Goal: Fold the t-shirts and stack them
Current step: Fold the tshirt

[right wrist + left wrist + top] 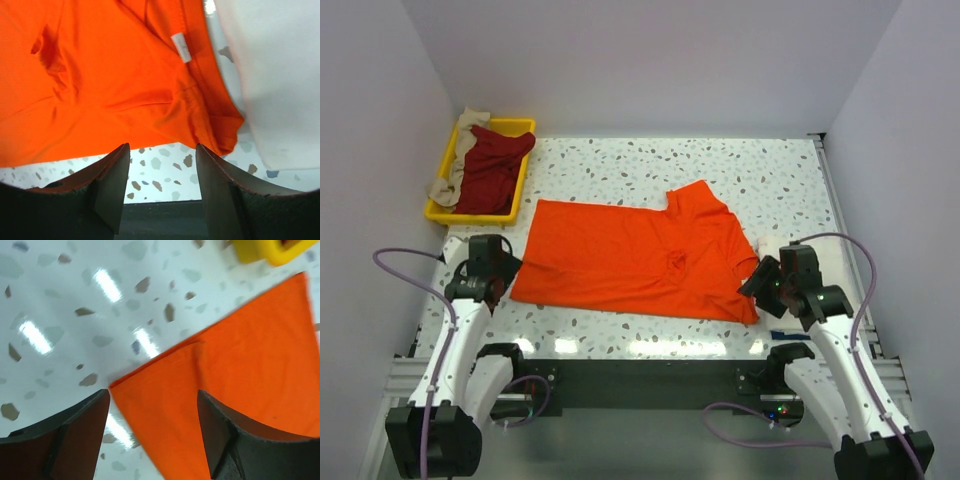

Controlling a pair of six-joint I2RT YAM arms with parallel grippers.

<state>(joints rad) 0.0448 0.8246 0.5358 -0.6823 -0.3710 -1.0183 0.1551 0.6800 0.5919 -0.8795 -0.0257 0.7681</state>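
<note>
The orange t-shirt (640, 255) lies spread flat on the speckled worktop (620, 165), across its middle and reaching towards the near edge, with one sleeve pointing to the far edge. Your left hand (510, 268) sits at the shirt's left end, towards the near left corner. In the left wrist view its fingers (65, 435) stand apart, and a corner of the orange cloth (240, 370) lies on the worktop between them, unclamped. Your right hand (752, 283) sits at the shirt's right end, by the near right corner. Its fingers (107, 180) are likewise apart and grip nothing, with the shirt's hem (125, 115) just beyond them. There you also see the small white tag (181, 47) and, just beside the orange cloth towards the right edge, a cream-white t-shirt (280, 75). In the far left corner a yellow tray (442, 214) holds a dark red t-shirt (490, 170) and a beige t-shirt (470, 122), both crumpled.
</note>
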